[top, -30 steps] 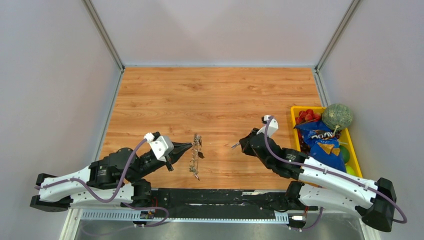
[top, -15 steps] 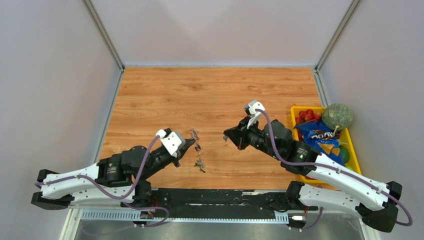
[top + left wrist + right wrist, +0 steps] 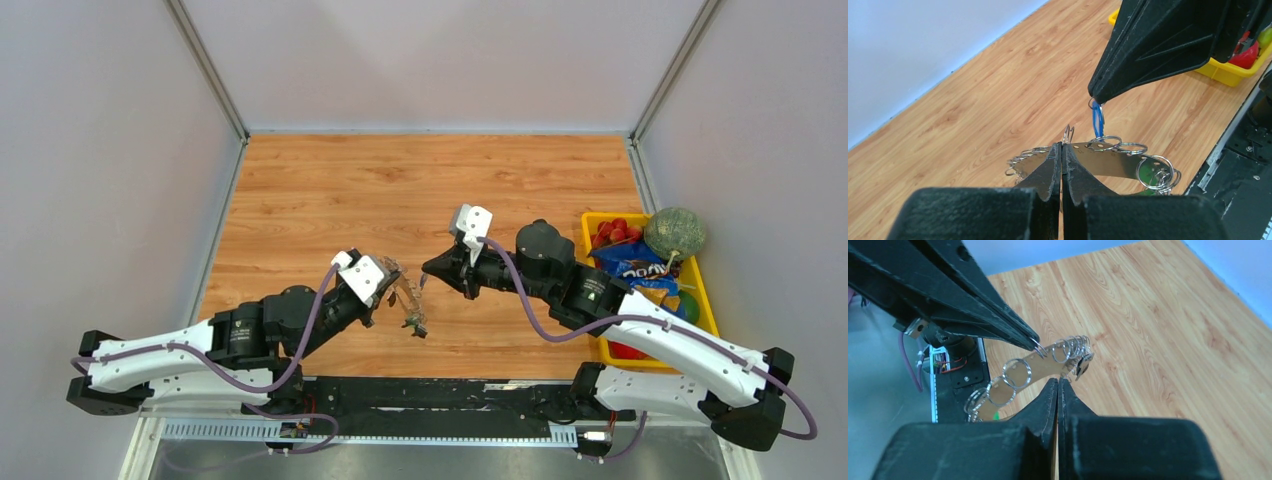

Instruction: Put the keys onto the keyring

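Keyring [image 3: 1108, 162]: hangs clear of the table [image 3: 400, 190], over the front middle of the wood, pinched at its upper edge by the left gripper [image 3: 1062, 148]. Shows as a flat silvery band bent into a curve, with many small split rings threaded along it. Left jaws pressed tight together, with one small ring nipped at their very tip in the right wrist view.

Right gripper [image 3: 1094, 94]: clenched as well, aimed toward the left one, tip just above the band. Grips the small ring of the blue-tagged key [image 3: 1097, 120], with the tag dangling straight down and its lower end level with the split rings. Cannot tell whether tag and band touch.

Green tag [image 3: 1147, 175]: sits low at the band's right end in the left wrist view, behind a cluster of rings.

Dark-headed key [image 3: 1081, 365]: hangs from the band's far end in the right wrist view.

Yellow bin [image 3: 597, 215]: stands at the table's right edge, well apart from both fingertips, and holds a melon [image 3: 674, 232] and a blue snack bag [image 3: 640, 280].
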Controlling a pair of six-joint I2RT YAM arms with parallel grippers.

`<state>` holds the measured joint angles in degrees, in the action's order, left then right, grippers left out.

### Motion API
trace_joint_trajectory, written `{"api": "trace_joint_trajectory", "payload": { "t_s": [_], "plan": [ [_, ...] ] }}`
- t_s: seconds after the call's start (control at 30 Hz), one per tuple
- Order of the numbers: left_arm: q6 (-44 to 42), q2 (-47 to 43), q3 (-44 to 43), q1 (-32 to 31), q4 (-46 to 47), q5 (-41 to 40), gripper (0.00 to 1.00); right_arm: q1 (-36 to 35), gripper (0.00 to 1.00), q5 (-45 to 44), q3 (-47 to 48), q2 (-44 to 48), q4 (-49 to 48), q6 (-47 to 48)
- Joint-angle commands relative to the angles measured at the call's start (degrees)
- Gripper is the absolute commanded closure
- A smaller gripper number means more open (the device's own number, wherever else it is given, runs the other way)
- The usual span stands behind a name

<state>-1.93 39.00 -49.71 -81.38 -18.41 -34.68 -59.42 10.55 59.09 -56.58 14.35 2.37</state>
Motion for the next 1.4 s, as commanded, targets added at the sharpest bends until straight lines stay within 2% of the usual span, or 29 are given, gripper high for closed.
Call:
{"api": "trace_joint_trajectory", "payload": {
  "t_s": [0.0, 0.57, 1.37],
  "plan": [
    [-1.32, 1.0, -3.46, -0.1, 3.76, -1.12, 1.0, 0.22, 1.0, 6.18, 4.03, -0.64, -1.96, 7.24],
    [-0.67, 2.13, -4.31, -0.13, 4.71, 1.15, 1.0, 0.11, 1.0, 11.9, 6.74, -3.46, -2.75, 10.9],
    [-0.26, 0.27, -3.22, -0.09, 5.71, 4.5, 1.0, 0.17, 1.0, 9.55, 5.01, -2.86, -5.55, 7.86]
  ]
}}
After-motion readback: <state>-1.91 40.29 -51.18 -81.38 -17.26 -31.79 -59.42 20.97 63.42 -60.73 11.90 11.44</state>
